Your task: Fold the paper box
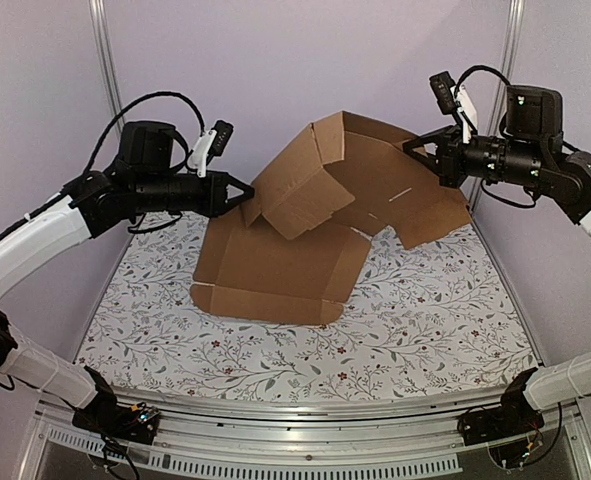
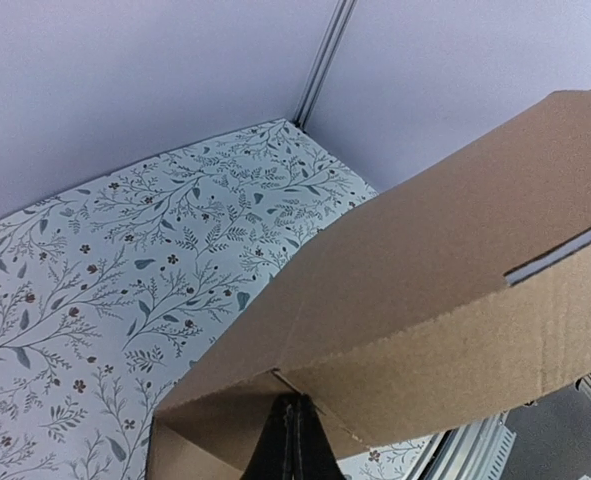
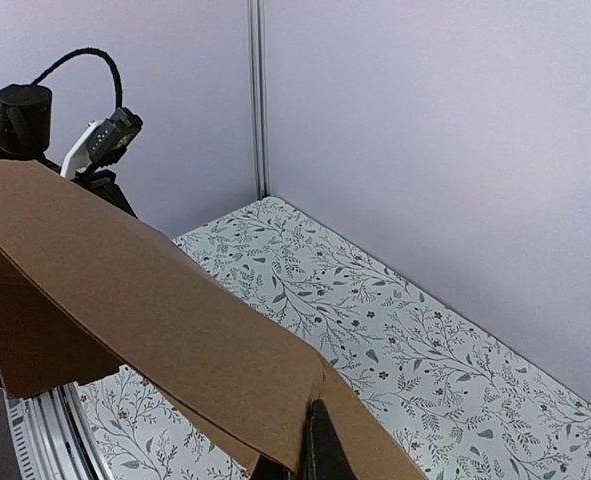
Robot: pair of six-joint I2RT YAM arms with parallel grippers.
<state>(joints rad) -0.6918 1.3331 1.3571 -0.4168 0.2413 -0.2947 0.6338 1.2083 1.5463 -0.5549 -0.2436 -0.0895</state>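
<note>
Spanning both clamped jaws, the paper box (image 1: pixel 275 265)

Floral-patterned table (image 1: pixel 415 330), paper box (image 1: pixel 275 265) held above it

Top camera high above table (image 1: pixel 425 330); wrist cameras close, facing each other, sharing paper box (image 1: pixel 275 265).

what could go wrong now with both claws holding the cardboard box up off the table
1. The left claw and the right claw each pinch only a thin edge of the box. If they pull apart, an edge may slip out or tear.
2. The box hangs raised, with its near panel dangling above the table. The middle flap looks unsupported and might buckle away from its creases.
</note>
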